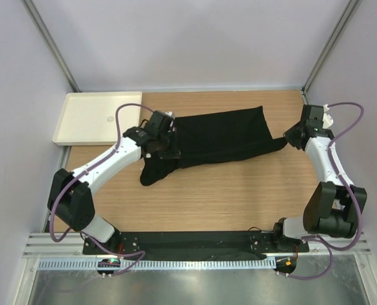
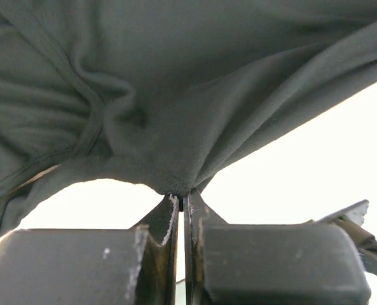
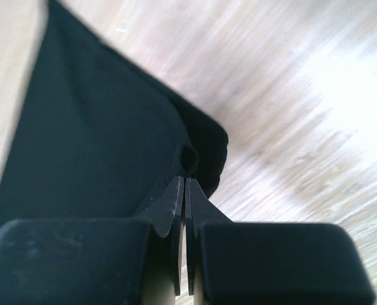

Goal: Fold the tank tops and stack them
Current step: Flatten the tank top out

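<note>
Tank top [image 1: 226,136] is stretched between my two claws, most of it still lying on the table [image 1: 226,203], with its left end drooping toward the middle. My left claw [image 2: 182,202] is clamped tight on a bunched fold of the black cloth. My right claw [image 3: 185,185] is pinched closed on the opposite corner. I judge this to be the spreading step before the first fold. Next I need to lift both ends higher together, keeping tension so the cloth lands flat and stays off the cream tray [image 1: 93,117] at the far left corner.
</note>
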`<state>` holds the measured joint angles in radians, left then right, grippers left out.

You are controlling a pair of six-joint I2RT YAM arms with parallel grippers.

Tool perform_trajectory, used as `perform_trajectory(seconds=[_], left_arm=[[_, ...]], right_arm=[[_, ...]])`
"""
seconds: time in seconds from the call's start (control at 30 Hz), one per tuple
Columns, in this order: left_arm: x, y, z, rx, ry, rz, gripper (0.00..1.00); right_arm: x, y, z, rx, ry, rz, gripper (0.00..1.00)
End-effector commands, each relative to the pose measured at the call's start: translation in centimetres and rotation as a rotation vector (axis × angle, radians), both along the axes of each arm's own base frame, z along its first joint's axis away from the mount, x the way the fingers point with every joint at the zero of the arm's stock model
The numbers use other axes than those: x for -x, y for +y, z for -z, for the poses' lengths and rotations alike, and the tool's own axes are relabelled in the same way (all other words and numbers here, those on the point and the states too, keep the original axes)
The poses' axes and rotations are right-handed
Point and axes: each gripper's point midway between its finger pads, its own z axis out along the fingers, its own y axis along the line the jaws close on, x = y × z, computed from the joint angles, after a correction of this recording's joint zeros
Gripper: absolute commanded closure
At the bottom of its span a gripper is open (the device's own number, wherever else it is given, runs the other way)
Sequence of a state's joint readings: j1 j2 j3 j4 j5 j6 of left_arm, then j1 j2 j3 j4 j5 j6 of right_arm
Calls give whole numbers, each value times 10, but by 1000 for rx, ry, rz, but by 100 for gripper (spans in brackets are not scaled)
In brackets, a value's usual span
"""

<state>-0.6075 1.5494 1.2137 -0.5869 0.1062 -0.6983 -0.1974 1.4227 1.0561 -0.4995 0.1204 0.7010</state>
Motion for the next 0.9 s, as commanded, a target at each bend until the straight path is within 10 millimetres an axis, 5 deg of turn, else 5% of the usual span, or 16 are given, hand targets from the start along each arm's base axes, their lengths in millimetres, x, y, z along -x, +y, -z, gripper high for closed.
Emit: perform_trajectory(seconds=[0.0,0.2,0.23,0.3,0.33,0.4,0.43,0.5,0.57,0.63,0.67,0.77,0.87], left_arm=[[-4,6,-58,42,-87,36,100],[-39,46,-144,118,-178,-41,100],[-48,53,-179,138,-250,-58,100],[-45,67,-208,108,-298,-80,100],[-43,71,-249,135,-392,-83,100],[-30,77,-286,166,-477,-79,100],[-11,78,-321,217,-569,-38,100],[12,79,-356,275,-681,8,100],[48,94,-383,312,-793,12,100],[66,103,-396,337,-876,3,100],[92,113,-411,369,-943,0,100],[115,122,-425,413,-1019,-6,100],[134,132,-435,438,-1070,-26,100]], right_arm=[[-13,9,-78,12,-188,-76,99],[-36,11,-172,16,-367,-90,99],[-38,18,-187,-4,-396,-128,99],[-41,32,-235,-23,-503,-203,99],[-38,38,-256,-17,-559,-233,99],[-29,47,-304,6,-695,-288,99],[-10,57,-333,22,-778,-329,99],[13,64,-368,65,-896,-359,99],[56,73,-404,128,-1031,-374,99],[86,76,-422,170,-1118,-364,99],[118,80,-437,210,-1198,-357,99],[170,80,-456,296,-1289,-309,99],[200,78,-465,343,-1333,-269,99]])
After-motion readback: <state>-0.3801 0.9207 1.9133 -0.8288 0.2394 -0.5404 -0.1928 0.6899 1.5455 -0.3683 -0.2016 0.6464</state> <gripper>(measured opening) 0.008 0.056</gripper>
